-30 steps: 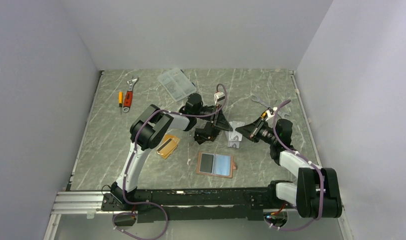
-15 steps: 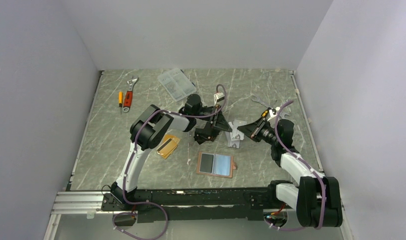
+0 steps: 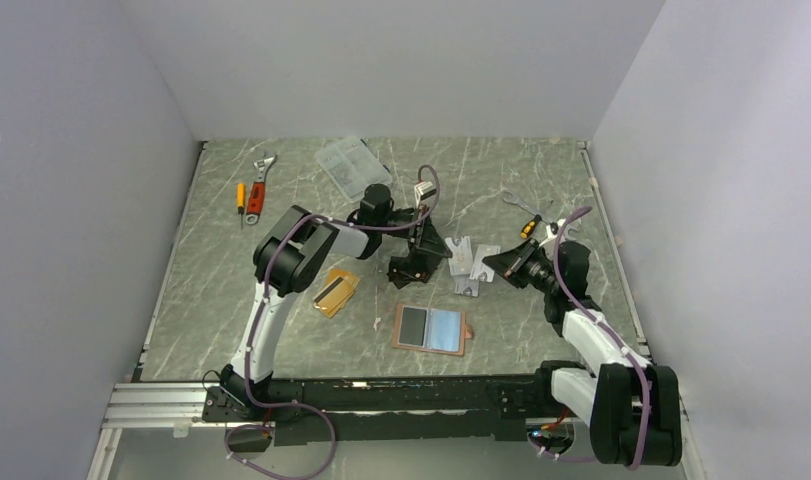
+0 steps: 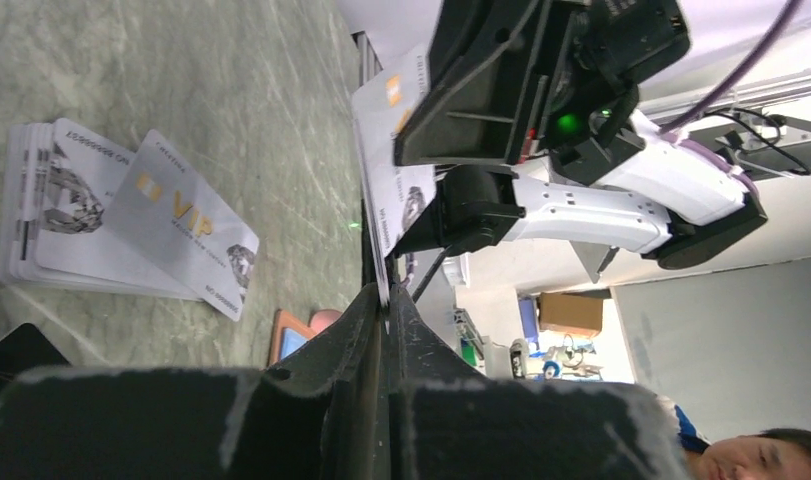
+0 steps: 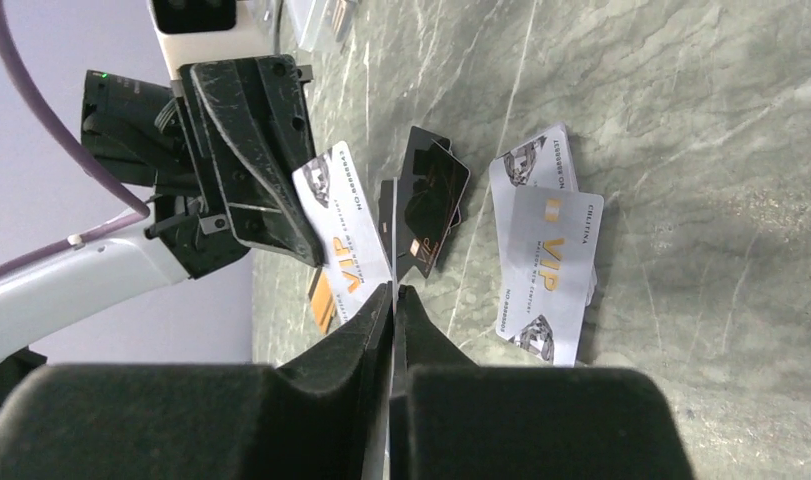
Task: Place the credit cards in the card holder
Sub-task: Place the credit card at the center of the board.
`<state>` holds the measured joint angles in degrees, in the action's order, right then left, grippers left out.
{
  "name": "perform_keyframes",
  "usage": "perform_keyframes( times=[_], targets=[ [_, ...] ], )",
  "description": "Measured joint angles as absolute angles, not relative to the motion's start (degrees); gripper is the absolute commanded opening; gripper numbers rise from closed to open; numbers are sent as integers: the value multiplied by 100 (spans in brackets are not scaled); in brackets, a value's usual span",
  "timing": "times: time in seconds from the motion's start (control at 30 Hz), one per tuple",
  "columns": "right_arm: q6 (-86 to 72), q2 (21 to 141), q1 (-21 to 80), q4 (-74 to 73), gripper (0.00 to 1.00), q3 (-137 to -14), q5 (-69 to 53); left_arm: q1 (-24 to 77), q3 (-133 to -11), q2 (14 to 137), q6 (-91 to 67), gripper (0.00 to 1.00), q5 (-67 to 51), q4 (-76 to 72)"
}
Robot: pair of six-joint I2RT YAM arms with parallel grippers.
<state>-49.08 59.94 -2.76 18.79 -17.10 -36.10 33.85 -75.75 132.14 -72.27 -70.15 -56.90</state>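
Note:
The brown card holder (image 3: 462, 331) lies open and flat at the front centre, pale-blue inside, with a dark card in its left half. It also shows in the left wrist view (image 4: 293, 335). Orange-gold cards (image 3: 334, 291) lie to its left. Silver-grey cards (image 3: 465, 266) lie between the grippers, also in the wrist views (image 4: 121, 220) (image 5: 546, 260). My left gripper (image 3: 431, 252) (image 4: 386, 300) is shut on a silver card (image 4: 393, 190) (image 5: 341, 230), held off the table. My right gripper (image 3: 492, 262) (image 5: 392, 290) is shut, with a thin pale card edge between its jaws.
A black flat piece (image 3: 406, 270) (image 5: 426, 200) lies under the left gripper. A clear compartment box (image 3: 351, 165), a red-handled wrench (image 3: 258, 190) and a yellow screwdriver (image 3: 240, 197) lie at the back left. A silver wrench (image 3: 521, 203) lies at the back right.
My left gripper has moved left with its silver card. My right gripper has drawn back to the right, away from the silver pile. The two grippers are farther apart.

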Motion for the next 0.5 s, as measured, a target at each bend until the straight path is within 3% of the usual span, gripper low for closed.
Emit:
perform_keyframes(
  times=[0.5],
  targets=[
    [-4512,4445,-311,23,0,-1708,-2880,3680,-8914,13353,-4386,10,-6106,-1986]
  ],
)
